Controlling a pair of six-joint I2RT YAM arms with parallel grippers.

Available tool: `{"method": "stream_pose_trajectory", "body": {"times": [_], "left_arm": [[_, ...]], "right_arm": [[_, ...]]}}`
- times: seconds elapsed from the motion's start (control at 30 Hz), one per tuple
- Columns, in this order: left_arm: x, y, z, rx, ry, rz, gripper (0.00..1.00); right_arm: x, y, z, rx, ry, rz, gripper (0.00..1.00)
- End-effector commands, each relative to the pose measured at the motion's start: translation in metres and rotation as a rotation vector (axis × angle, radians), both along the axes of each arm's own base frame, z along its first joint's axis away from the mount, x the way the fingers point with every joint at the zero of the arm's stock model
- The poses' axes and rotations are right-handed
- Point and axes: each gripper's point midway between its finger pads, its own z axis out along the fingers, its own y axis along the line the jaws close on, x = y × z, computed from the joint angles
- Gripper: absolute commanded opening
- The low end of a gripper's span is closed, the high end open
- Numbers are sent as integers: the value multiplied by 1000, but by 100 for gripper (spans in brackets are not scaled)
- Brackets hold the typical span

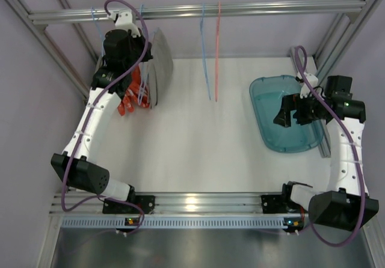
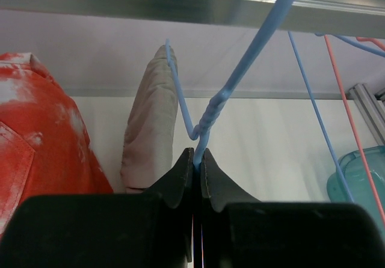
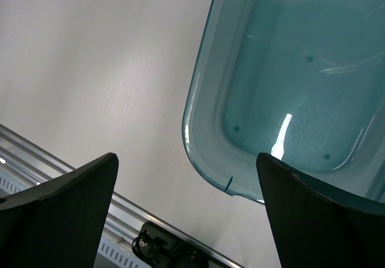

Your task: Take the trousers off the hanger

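Lab cell: aluminium frame, white table

1. Bright, even overhead light; soft shadows on the white table.
2. Glare streaks the front rail at 6 o'clock.
3. White glint inside the teal bin; the blue hanger is sharp.

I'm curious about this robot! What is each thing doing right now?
Left gripper, shut on blue hanger.
Blue hanger, hooked over rail.
Red trousers, hanging.
Beige garment, hanging.
Right gripper, open, holding nothing.
Teal tub, nothing visible inside.
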Motion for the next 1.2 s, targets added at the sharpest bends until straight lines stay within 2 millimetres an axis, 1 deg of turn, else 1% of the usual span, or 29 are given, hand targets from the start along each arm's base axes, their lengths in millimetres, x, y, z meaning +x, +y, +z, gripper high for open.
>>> {"method": "stream_pose_trajectory", "body": {"times": [0.0, 0.13, 0.17, 0.3, 0.33, 0.37, 0.43, 0.5, 0.53, 0.63, 0.67, 0.73, 0.77, 0.8, 0.87, 0.9, 0.97, 1.0, 1.07, 1.1, 1.13, 1.17], "left_arm": [[-10, 4, 80, -6, -254, 0, 0], [-19, 6, 108, -15, -344, 0, 0], [-22, 5, 112, -15, -359, -10, 0], [-40, 5, 135, -33, -425, -34, 0], [-43, 5, 136, -35, -433, -37, 0], [-47, 6, 142, -37, -460, -35, 0], [-54, 7, 146, -35, -475, -39, 0], [-57, 9, 146, -37, -476, -33, 0], [-64, 10, 149, -39, -485, -35, 0], [-71, 11, 137, -42, -452, -41, 0], [-79, 12, 135, -54, -442, -44, 0], [-86, 11, 123, -65, -397, -58, 0], [-95, 12, 124, -86, -396, -61, 0], [-98, 13, 116, -90, -375, -61, 0], [-106, 16, 106, -105, -337, -51, 0], [-115, 20, 103, -118, -328, -38, 0], [-124, 21, 92, -149, -282, -35, 0], [-134, 22, 95, -170, -290, -39, 0], [-143, 21, 89, -203, -257, -50, 0], [-146, 20, 88, -213, -248, -54, 0], [-153, 22, 91, -223, -252, -56, 0], [-156, 22, 91, -228, -249, -59, 0]], "right_arm": [[5, 2, 10, -6, -70, 7, 99], [4, 2, 11, -6, -76, 9, 100], [4, 2, 11, -7, -77, 9, 99], [4, 2, 12, -7, -82, 8, 99], [4, 2, 12, -6, -84, 9, 99], [3, 4, 12, -1, -84, 15, 99], [3, 4, 13, 3, -87, 17, 99], [4, 5, 14, 8, -92, 22, 99], [5, 5, 16, 8, -97, 23, 99], [6, 7, 24, 12, -122, 33, 99], [6, 8, 25, 16, -126, 36, 99], [6, 10, 32, 19, -151, 53, 99], [5, 14, 36, 34, -167, 71, 99], [6, 16, 39, 42, -177, 81, 99], [6, 22, 48, 64, -215, 108, 99], [9, 24, 53, 65, -243, 122, 99], [11, 30, 63, 74, -283, 150, 99], [16, 35, 76, 72, -332, 171, 99], [19, 44, 90, 70, -384, 207, 100], [19, 57, 102, 74, -417, 250, 99], [24, 63, 116, 63, -486, 268, 99], [26, 68, 124, 44, -523, 271, 99]]}}
